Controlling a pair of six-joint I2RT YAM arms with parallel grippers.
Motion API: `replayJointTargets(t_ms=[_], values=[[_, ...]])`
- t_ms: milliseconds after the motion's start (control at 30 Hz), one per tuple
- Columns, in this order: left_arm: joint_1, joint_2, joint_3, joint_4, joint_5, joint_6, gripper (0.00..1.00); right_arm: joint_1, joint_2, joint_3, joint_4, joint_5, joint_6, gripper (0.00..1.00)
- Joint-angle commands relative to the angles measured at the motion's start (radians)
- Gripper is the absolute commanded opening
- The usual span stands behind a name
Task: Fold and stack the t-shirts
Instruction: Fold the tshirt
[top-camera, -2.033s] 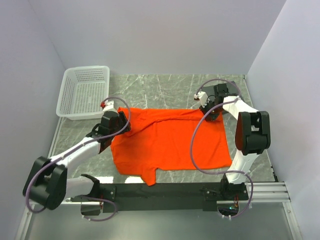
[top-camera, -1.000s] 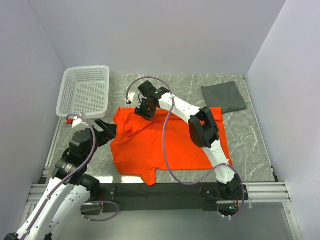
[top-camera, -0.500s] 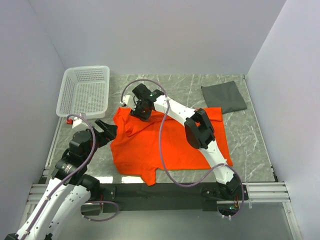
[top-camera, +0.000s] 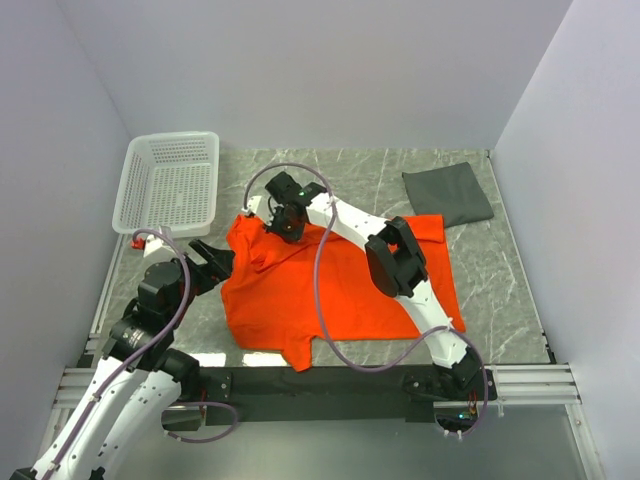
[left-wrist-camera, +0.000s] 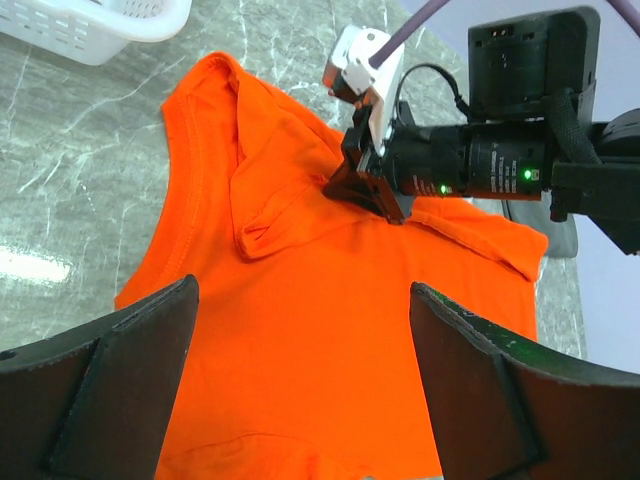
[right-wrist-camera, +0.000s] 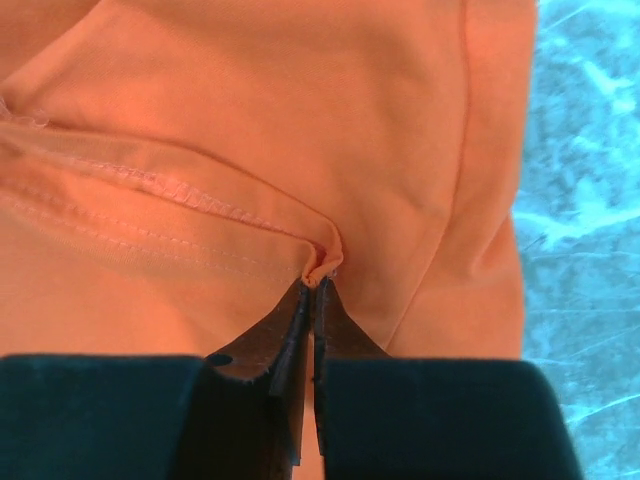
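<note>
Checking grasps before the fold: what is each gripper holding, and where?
Right gripper pinches the orange t-shirt at a fold by a stitched hem; left gripper holds nothing.

You'll see a white plastic lattice basket (top-camera: 160, 228) sitting at the far left corner of the grey marbled tabletop (top-camera: 340, 175).

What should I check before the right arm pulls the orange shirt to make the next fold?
1. Grip: right claw shut on a pinch of the orange t-shirt: ok.
2. Layers caught in that pinch: cannot tell.
3. Other arm: left claw open, holding nothing: ok.
4. Cloth lying flat: not ok, rumpled around the pinch.
5. Clearance: grey t-shirt apart from the orange one: cannot tell, their corners lie close.
6. Clearance: basket apart from the cloth: ok.
</note>
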Motion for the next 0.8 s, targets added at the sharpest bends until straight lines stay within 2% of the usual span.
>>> replayJointTargets(t_ms=[0, 233, 467, 567, 600, 633, 767], values=[[0.004, -0.013, 0.001, 0.013, 0.011, -0.008, 0.91, 0.001, -0.124, -0.058, 0.011, -0.042, -0.011, 0.04], [0.004, -0.010, 0.000, 0.021, 0.019, -0.001, 0.91, 0.001, -0.346, -0.270, 0.060, -0.144, -0.035, 0.03], [0.004, -0.001, -0.003, 0.028, 0.030, 0.000, 0.91, 0.013, -0.408, -0.408, 0.039, -0.211, -0.084, 0.06], [0.004, 0.004, -0.006, 0.033, 0.039, 0.000, 0.91, 0.044, -0.421, -0.448, 0.019, -0.205, -0.109, 0.20], [0.004, 0.007, -0.008, 0.037, 0.042, 0.000, 0.92, 0.048, -0.414, -0.448, -0.004, -0.196, -0.113, 0.33], [0.004, 0.014, -0.008, 0.042, 0.045, 0.003, 0.92, 0.058, -0.411, -0.447, -0.012, -0.187, -0.115, 0.38], [0.004, 0.060, -0.009, 0.065, 0.071, 0.005, 0.92, 0.058, -0.450, -0.470, -0.024, -0.175, -0.119, 0.44]])
